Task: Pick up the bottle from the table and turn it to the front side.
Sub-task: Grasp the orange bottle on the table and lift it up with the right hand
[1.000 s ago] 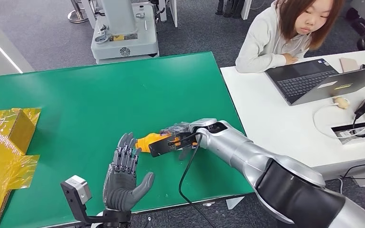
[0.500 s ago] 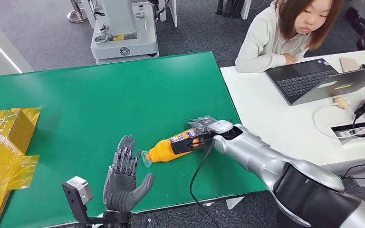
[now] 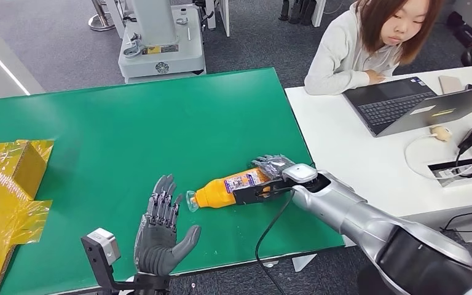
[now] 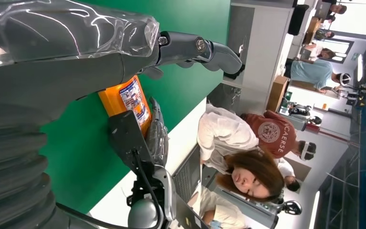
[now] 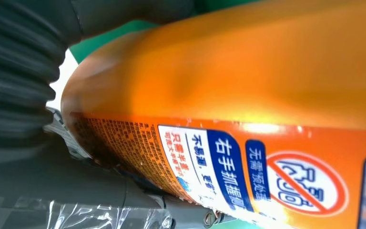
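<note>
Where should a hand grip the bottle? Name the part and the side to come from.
Probably the wide labelled body near the base, from the robot's right. The bottle lies on its side, narrow neck toward the left hand, and the right hand is already open around it there.

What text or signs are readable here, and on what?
"右手抓握" in white on a blue band, on the label of the orange bottle.
"无需" starts a second blue band beside it; the rest is blurred.
A red crossed-circle sign on that label; small red and orange print beside it is too fine to read.
"CAERSE" on a person's maroon shirt, possibly cut off.
The round mark on the grey machine base is unreadable.
</note>
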Available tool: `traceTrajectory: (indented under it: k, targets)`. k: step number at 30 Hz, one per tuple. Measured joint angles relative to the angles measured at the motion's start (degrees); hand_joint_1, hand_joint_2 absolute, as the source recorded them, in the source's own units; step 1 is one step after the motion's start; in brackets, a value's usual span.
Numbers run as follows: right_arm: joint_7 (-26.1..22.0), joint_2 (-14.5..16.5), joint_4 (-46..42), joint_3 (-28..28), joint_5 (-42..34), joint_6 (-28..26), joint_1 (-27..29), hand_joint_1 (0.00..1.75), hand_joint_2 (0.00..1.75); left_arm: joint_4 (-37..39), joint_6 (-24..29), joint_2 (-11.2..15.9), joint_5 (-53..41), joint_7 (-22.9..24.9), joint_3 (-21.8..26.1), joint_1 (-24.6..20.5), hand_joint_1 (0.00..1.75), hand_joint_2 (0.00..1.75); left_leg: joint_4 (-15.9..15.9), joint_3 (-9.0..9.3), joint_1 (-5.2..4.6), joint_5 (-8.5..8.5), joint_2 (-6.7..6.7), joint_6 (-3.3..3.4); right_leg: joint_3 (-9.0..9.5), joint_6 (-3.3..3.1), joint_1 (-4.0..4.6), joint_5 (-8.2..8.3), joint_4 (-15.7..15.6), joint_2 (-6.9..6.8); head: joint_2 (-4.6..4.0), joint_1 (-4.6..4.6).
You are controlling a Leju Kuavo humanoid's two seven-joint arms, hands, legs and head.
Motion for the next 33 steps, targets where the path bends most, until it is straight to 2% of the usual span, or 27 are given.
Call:
traceTrajectory:
  k: [1,3,9,19,29,31,33]
  targets:
    - [-0.10,-0.17,-0.47,-0.38,0.16,0.13,0.37,1.59,1.75,0.00,-0.08,-0.01,-0.07,0.04,0.00,0.00,0.00,1.75,0.00,0.01,0.00,0.00,0.00,0.00,0.01,0.00,0.00,0.00,0.00,0.00,0.00,0.00]
    - [-0.31,-0.59,-1.55,-1.35,0.42,0.21,1.29,1.72,1.75,0.00,-0.29,-0.03,-0.23,0.10,0.00,0.00,0.00,1.75,0.01,0.03,0.00,0.00,-0.01,0.00,0.03,0.00,0.00,0.00,0.00,-0.01,0.00,-0.01]
    - [-0.81,-1.92,-5.16,-4.71,1.40,-0.68,4.81,1.73,1.75,0.00,-0.83,-0.03,-0.47,0.13,0.00,0.05,0.00,1.75,0.00,0.05,0.00,-0.01,0.00,0.00,0.06,0.00,0.00,-0.01,-0.01,-0.01,0.00,0.00]
    - [-1.28,-2.66,-7.27,-6.83,1.34,-0.95,6.79,1.75,1.75,0.00,-0.99,-0.03,-0.60,0.13,0.00,0.05,0.00,1.75,0.01,0.11,0.01,-0.01,0.01,0.01,0.11,0.01,0.00,0.00,-0.01,0.00,0.00,-0.01]
    - [-7.02,-2.67,-8.38,-11.10,0.55,-4.81,10.42,1.75,1.75,0.00,-1.94,-0.05,-0.92,0.13,0.01,0.05,0.00,1.75,0.00,0.12,0.01,-0.02,0.02,0.00,0.13,0.00,0.01,0.00,-0.01,0.03,0.00,-0.01]
    - [-9.46,-2.53,-8.59,-12.08,-1.92,-5.32,11.34,1.75,1.75,-0.01,-1.96,-0.05,-1.14,0.12,0.01,0.11,0.00,1.75,-0.01,0.12,0.03,-0.02,0.01,0.00,0.14,0.00,0.02,0.00,-0.01,0.02,0.00,-0.01]
    - [-14.01,-2.15,-9.07,-13.75,-8.73,-4.41,13.06,1.75,1.75,-0.05,-1.73,-0.05,-1.56,0.10,0.08,0.33,0.00,1.75,-0.01,0.13,0.04,-0.02,0.00,0.00,0.16,0.00,0.04,0.00,-0.01,0.00,0.00,-0.01]
